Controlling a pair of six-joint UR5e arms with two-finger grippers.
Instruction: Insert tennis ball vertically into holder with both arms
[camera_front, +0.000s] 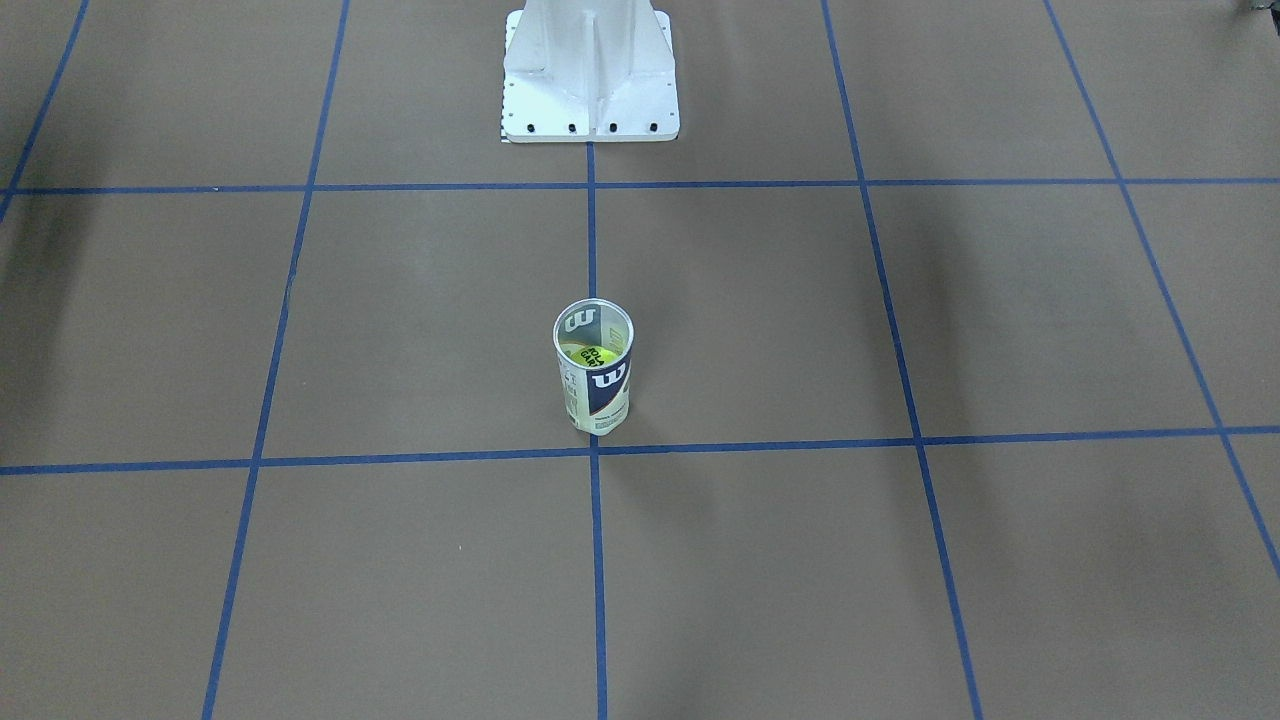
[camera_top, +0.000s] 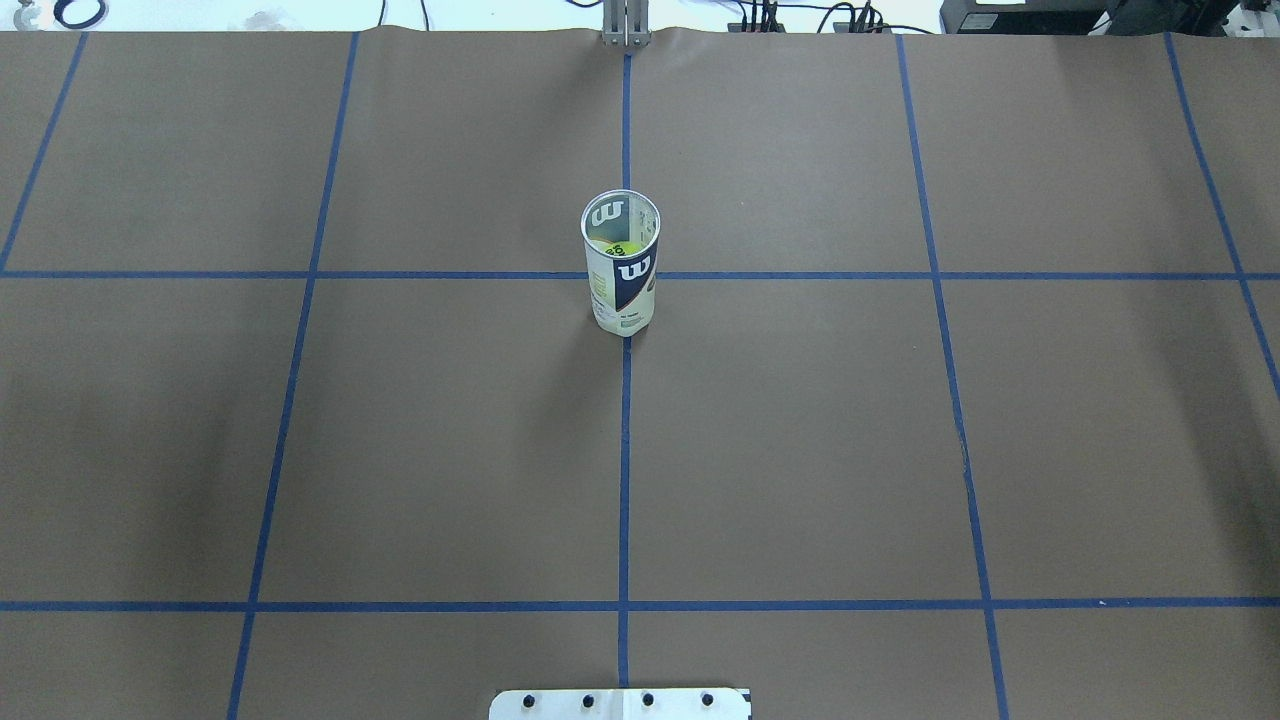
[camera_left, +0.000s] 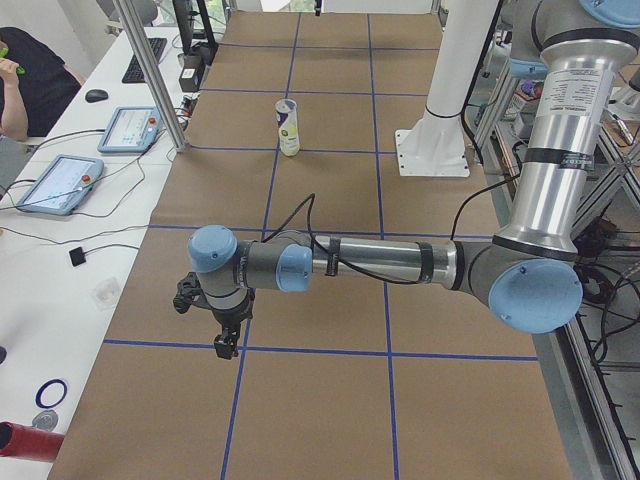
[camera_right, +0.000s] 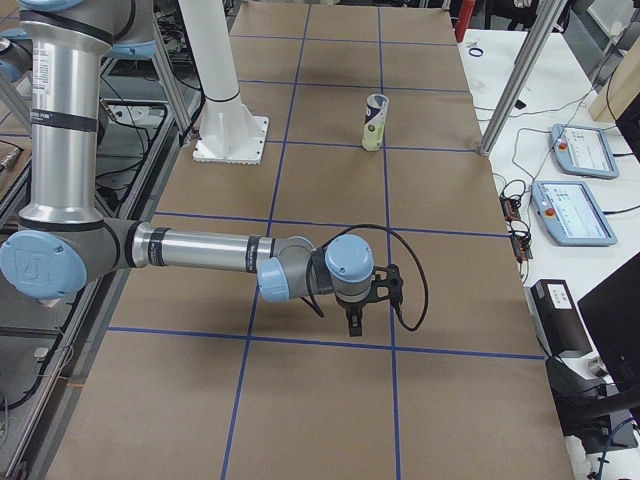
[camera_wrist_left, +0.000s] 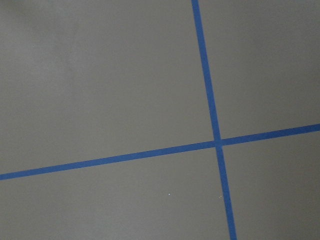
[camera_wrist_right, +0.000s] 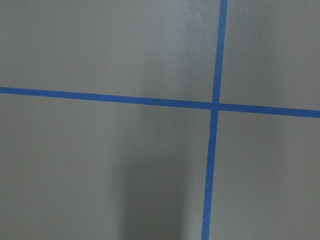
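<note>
**Ball sitting in the upright holder, both arms hanging at the bench ends**

From the robot's left end, the left arm (camera_left: 380, 262) is lying nearest, its forearm stretching level over the brown bench (camera_left: 330, 410). The left hand (camera_left: 226, 348) is pointing straight down well above the paper, close beside a line of blue tape (camera_left: 300, 348). This side view is not showing whether its fingers are standing apart or together, so I cannot tell, but they are gripping nothing. Its wrist camera is taking in only paper and a tape crossing.

From the opposite end, the right arm (camera_right: 200, 248) is reaching out in the same level way. The right hand (camera_right: 354, 328) is likewise hanging fingers-down near a tape line. How far it is open cannot be told either, but it is holding nothing. Its wrist camera is also looking at bare paper and a crossing.

Beyond both arms, at mid-bench, the white base bracket (camera_front: 590, 90) is sitting on the robot's edge at the centre tape line.

Farther out along that line, the holder (camera_front: 594, 390) is standing upright with its mouth open. It is just on the robot's side of a cross line and well apart from both hands. The tennis ball (camera_front: 590, 356) is resting inside, its yellow-green felt and black print showing through the mouth.
</note>
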